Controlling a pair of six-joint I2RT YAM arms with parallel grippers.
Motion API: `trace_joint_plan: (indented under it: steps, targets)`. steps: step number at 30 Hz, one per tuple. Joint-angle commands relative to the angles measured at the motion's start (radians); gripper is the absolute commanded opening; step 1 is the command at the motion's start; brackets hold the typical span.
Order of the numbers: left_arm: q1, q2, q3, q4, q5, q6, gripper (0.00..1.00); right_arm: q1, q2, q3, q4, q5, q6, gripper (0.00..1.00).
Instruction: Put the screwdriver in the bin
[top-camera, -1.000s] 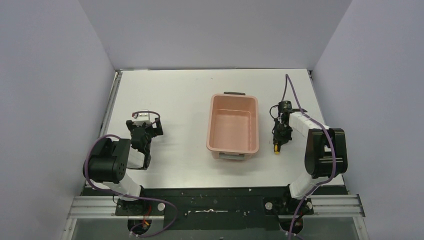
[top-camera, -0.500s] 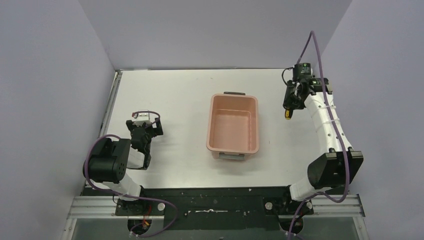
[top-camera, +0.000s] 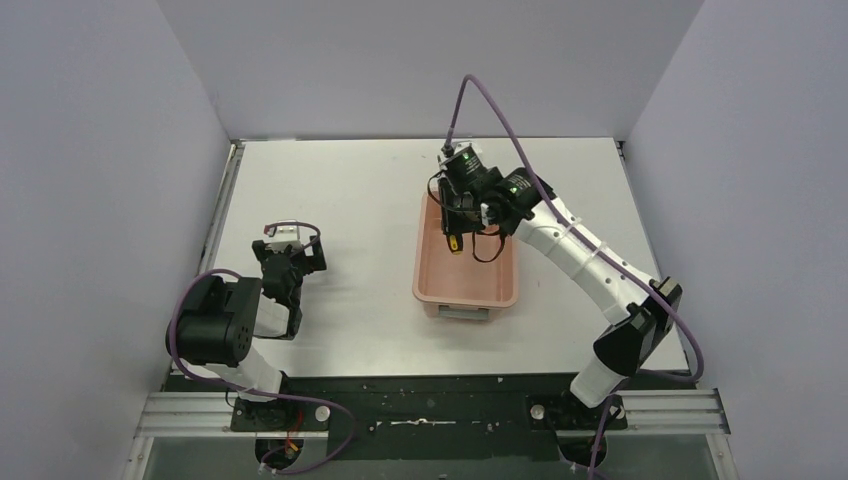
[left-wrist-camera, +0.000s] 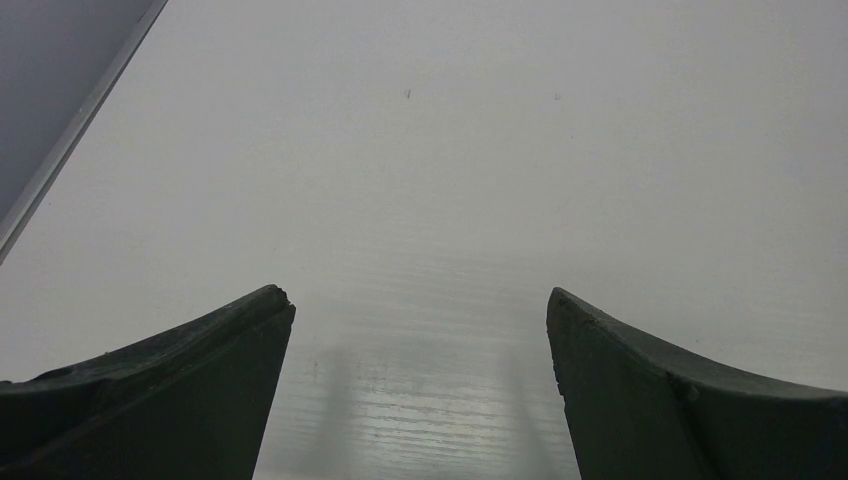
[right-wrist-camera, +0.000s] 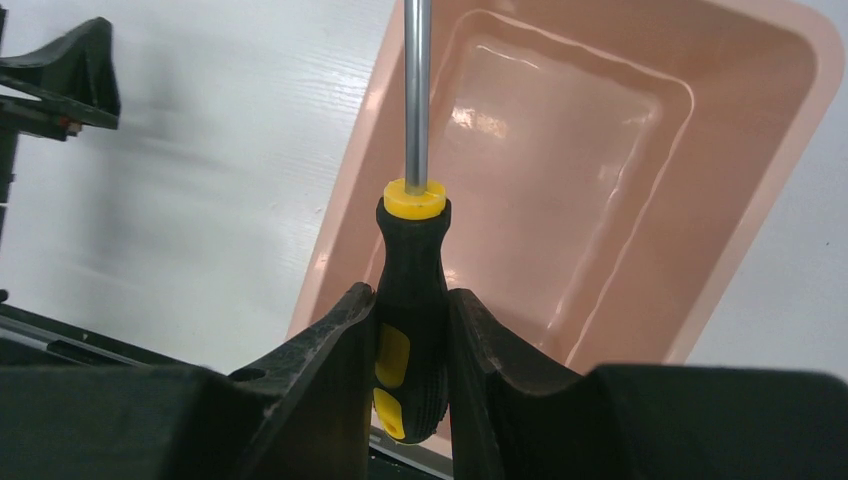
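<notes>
Biggest worry: the screwdriver (right-wrist-camera: 413, 250) could land on the edge of the bin (top-camera: 418, 272) and tip out onto the table (top-camera: 330, 200). From the right wrist, its long metal part runs along the bin's left edge, not over the middle.
Middle worry: if it is let go from up high, it could bounce or roll hard against the wall. I cannot tell how high it is.
Small worry: the right arm (top-camera: 585, 262) reaches right over the bin, so going lower could bump it and push it along.
Bin, how it looks: a pink tub with round corners and a raised edge. The floor is smooth and shiny, with nothing in it. A grey handle shows at the near end.
Right gripper (top-camera: 457, 228): squeezed tight on the screwdriver's handle, one finger on each side.
Left gripper (left-wrist-camera: 420, 300): fingers spread wide with nothing between them, low over bare table, well away from the bin.
Screwdriver, where: up in the air in the right gripper, over the far left part of the bin. It does not touch the bin.
Screwdriver, how it looks: small and thin. It has a black handle with yellow patches, a yellow ring on top, then a straight grey metal stick. Its tip is out of view.
</notes>
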Motion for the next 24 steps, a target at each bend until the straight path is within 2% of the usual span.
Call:
trace_joint_plan:
  steps: [1,8,11,15,18,21,24]
  targets:
    - [0.004,-0.009,0.001,0.027,0.016,0.012,0.97,-0.008,-0.035,-0.13,0.097,0.07,0.062,0.0]
    - [0.004,-0.009,0.002,0.026,0.016,0.011,0.97,-0.008,-0.017,-0.484,0.318,-0.009,0.131,0.0]
    - [0.004,-0.009,0.002,0.027,0.017,0.011,0.97,-0.011,0.011,-0.594,0.394,0.018,0.156,0.0]
    - [0.004,-0.009,0.002,0.028,0.017,0.01,0.97,-0.029,0.066,-0.679,0.468,0.02,0.162,0.06]
    - [0.004,-0.008,0.001,0.027,0.016,0.011,0.97,-0.041,0.112,-0.691,0.484,-0.01,0.152,0.17]
    - [0.004,-0.009,0.001,0.027,0.016,0.011,0.98,-0.042,0.108,-0.685,0.471,0.008,0.155,0.42]
    - [0.004,-0.009,0.001,0.026,0.017,0.011,0.97,-0.041,0.072,-0.637,0.419,0.051,0.158,0.56]
